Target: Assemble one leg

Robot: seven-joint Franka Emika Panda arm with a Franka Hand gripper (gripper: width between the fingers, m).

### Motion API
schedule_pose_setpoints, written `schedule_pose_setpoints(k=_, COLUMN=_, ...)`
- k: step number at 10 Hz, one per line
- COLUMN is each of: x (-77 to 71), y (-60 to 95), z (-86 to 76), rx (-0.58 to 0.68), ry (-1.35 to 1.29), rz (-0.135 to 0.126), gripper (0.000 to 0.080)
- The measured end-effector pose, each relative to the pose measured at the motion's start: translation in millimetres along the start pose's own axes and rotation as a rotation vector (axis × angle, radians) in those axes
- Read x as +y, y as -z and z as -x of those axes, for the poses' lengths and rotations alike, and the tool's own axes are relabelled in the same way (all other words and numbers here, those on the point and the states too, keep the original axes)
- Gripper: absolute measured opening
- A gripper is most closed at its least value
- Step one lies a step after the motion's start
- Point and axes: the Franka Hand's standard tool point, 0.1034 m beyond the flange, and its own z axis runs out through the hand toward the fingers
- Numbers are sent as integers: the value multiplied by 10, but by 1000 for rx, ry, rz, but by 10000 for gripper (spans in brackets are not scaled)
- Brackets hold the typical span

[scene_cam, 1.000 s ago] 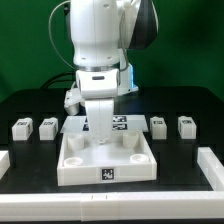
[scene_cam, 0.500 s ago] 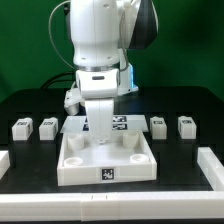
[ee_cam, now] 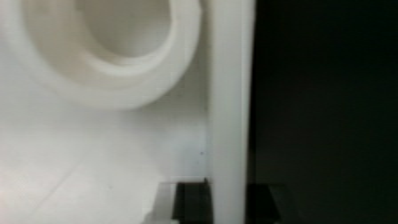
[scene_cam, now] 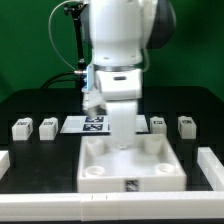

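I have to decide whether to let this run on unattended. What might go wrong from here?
The panel lies near the leg on the exterior view's right; sliding that way might knock it. The wrist view shows the panel's socket and wall up close, and the fingers grip the wall; the panel may still slip or twist.

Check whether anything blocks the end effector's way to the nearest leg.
Nothing visible does. The end effector sits low at the white recessed panel's far wall, and the nearest leg stands just to the exterior view's right of it on bare black table. Its fingers grip the panel's far wall.
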Motion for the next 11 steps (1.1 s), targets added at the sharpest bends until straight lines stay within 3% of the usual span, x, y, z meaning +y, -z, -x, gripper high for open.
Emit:
schedule_pose_setpoints(k=2, x=203, y=-36, z=-204, rx=13, ry=-28, rz=14, gripper=60)
schedule_pose_setpoints(k=3, x=229, y=-57, z=-274, rx=15, ry=-48, rz=7, gripper=61)
schedule_pose_setpoints(k=7, x=232, y=-59, z=-302, rx=16, ry=-60, rz=6, gripper=61)
schedule_pose_setpoints(k=10, x=242, y=-77, z=-387, rx=24, ry=-53, rz=39, gripper=60)
schedule_pose_setpoints(k=11, x=241, y=-83, z=-382, rx=25, ry=-55, rz=39, gripper=60)
